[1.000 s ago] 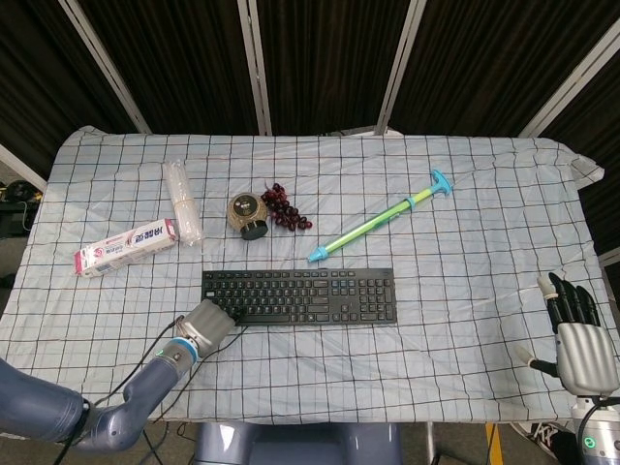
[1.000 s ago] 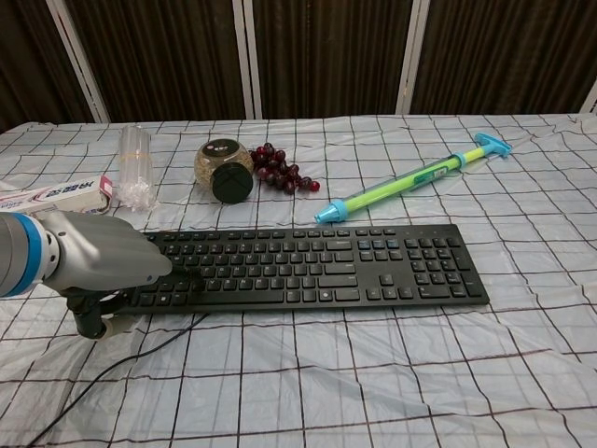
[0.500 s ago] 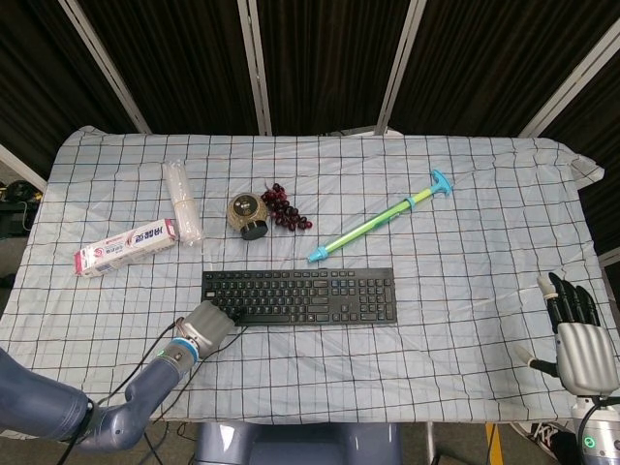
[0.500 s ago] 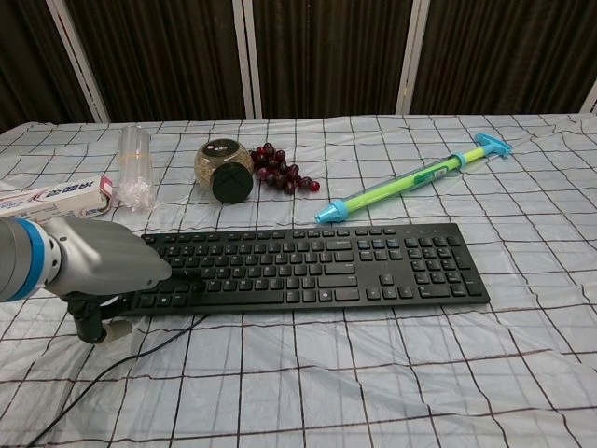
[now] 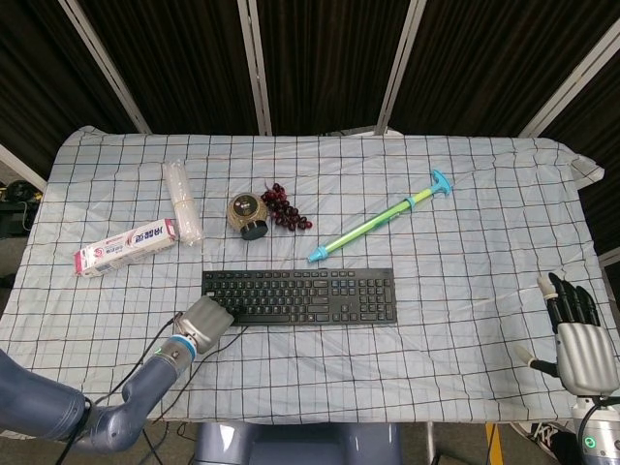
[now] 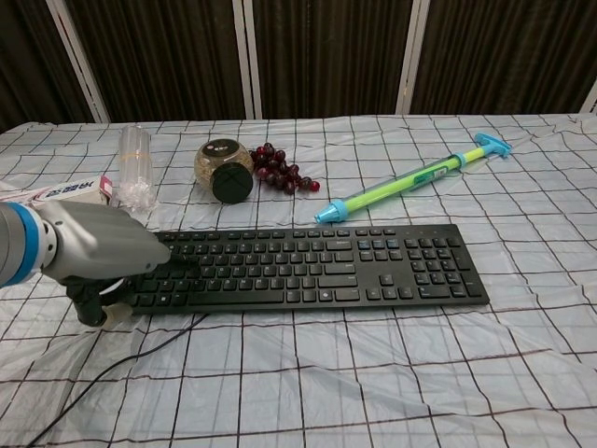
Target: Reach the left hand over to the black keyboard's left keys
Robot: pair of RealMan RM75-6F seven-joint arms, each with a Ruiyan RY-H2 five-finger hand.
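Observation:
The black keyboard (image 5: 300,296) (image 6: 317,264) lies across the middle of the checked table cloth, its cable running off the front left. My left hand (image 5: 206,320) (image 6: 103,252) sits at the keyboard's left end, fingers reaching onto the leftmost keys, holding nothing. In the chest view it hides the keyboard's left edge. My right hand (image 5: 578,344) hangs off the table's right side, fingers apart and empty; the chest view does not show it.
Behind the keyboard stand a round jar (image 5: 247,214) (image 6: 222,169), dark grapes (image 5: 284,207) (image 6: 284,175) and a green-and-blue toy pump (image 5: 380,220) (image 6: 410,181). A clear plastic tube (image 5: 181,201) (image 6: 135,169) and a toothpaste box (image 5: 127,246) (image 6: 54,193) lie at the left.
My left hand has stayed almost still over the keyboard's left end. The right hand has not moved.

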